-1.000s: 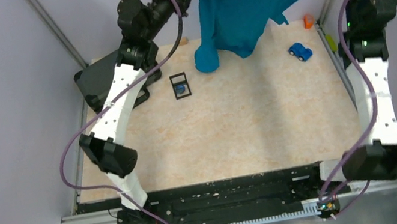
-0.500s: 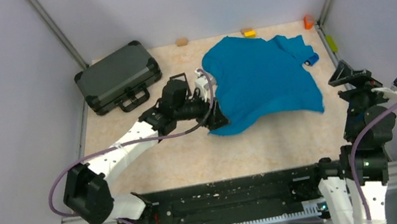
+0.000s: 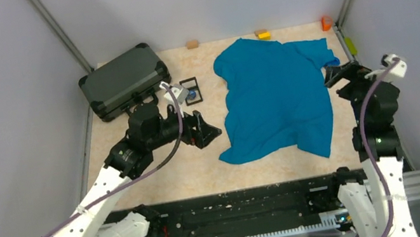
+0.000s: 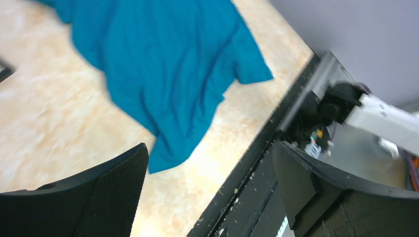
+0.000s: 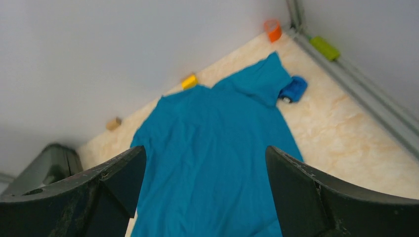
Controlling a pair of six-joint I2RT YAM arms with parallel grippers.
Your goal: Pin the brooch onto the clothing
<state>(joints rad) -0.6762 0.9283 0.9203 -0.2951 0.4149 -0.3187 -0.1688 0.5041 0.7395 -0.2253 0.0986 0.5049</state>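
Note:
The clothing is a teal-blue T-shirt lying spread on the table, collar end toward the back wall. The brooch shows as a tiny dark blue dot inside a small black frame to the shirt's left. My left gripper hovers open just left of the shirt's near-left hem, holding nothing. In the left wrist view the shirt lies beyond the open gripper. My right gripper is open at the shirt's right edge. In the right wrist view it looks along the shirt.
A dark grey hard case sits at the back left. A blue toy car lies partly under the right sleeve. A tan block, a yellow block, an orange piece and a green piece line the far and right edges.
A second ago both grippers held the shirt up at the back. It now lies flat on the table, both grippers have opened, and the arms have drawn back from it.

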